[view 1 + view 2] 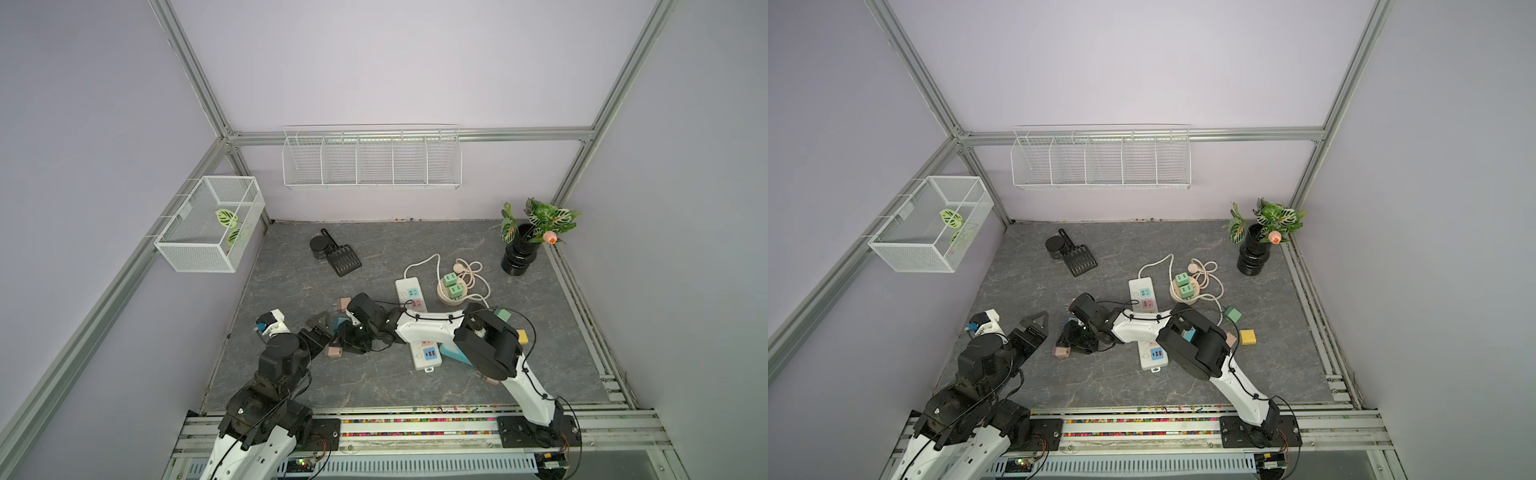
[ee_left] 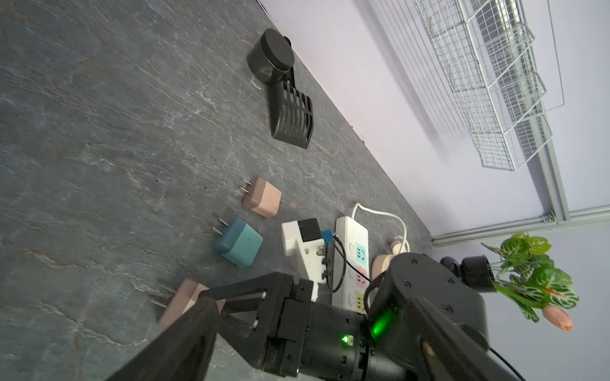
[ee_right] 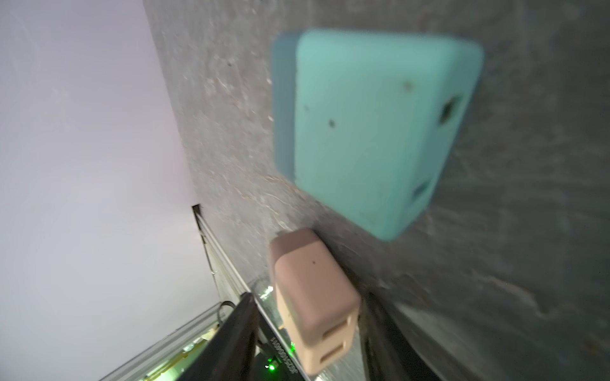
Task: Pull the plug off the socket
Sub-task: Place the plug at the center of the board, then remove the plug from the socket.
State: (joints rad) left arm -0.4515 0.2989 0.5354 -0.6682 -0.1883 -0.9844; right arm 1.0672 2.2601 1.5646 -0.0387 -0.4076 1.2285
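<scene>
Right wrist view: part-open right end effector (image 3: 307, 297) is straddling pink plug (image 3: 307, 264), six o'clock of teal plug (image 1: 340, 322); likely light, rigid, so pinch flat sides.

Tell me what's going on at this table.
The right gripper reaches across the table to a pink plug lying loose, clear of the white power strip. Its jaws stand apart around the plug with a gap on one side, so the plug does not look gripped. The left gripper hovers nearby, open and empty. Green plugs sit in the round socket.
</scene>
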